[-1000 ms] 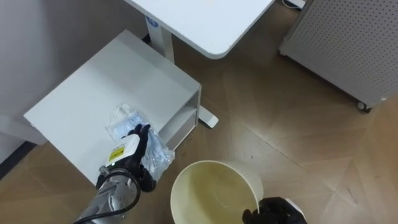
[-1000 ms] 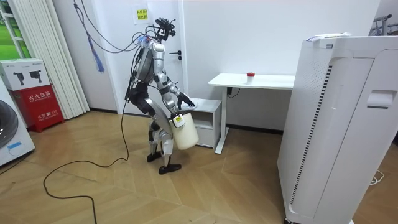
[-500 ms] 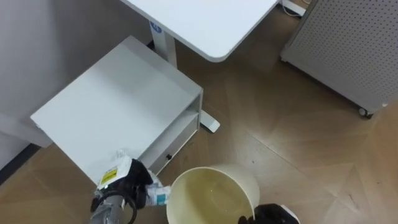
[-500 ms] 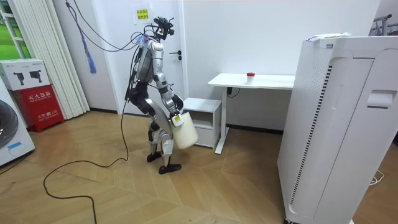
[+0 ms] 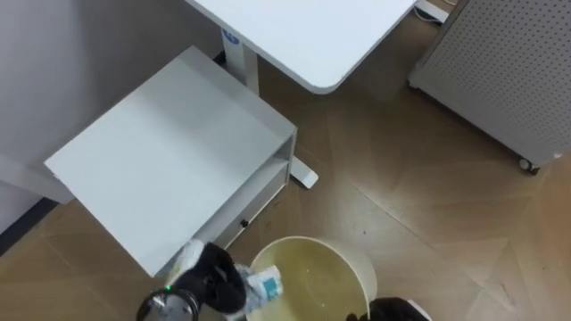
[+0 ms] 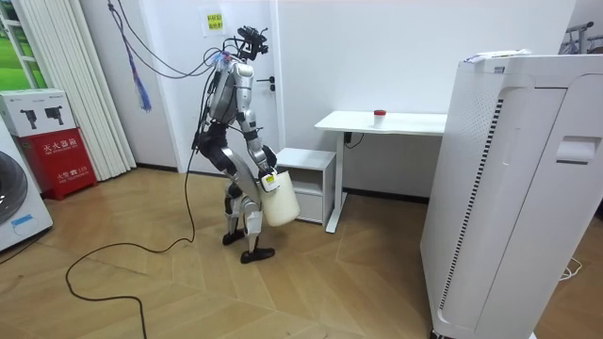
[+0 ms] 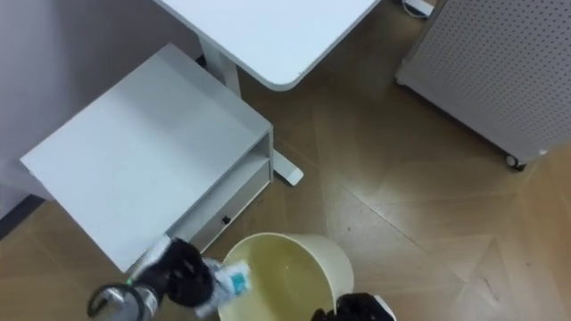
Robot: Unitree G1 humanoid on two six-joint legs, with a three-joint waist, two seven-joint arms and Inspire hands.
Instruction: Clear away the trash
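Observation:
My left hand is shut on a crumpled clear plastic wrapper with a blue and white patch. It holds the wrapper at the left rim of the cream waste bin. The bin's inside looks bare as far as it shows. At the bin's right rim, by the bottom edge, my right hand grips it. In the room view the bin hangs off the floor in front of me as I stand bent forward beside the low white cabinet.
The low white cabinet, its top bare, stands just beyond the bin. A white desk is behind it, and a perforated white unit on castors at the far right. Wooden floor lies open to the right.
My left hand closed on the wrapper on the cabinet top, lifted it off and carried it rightward to the bin's rim. The cabinet top is now bare.

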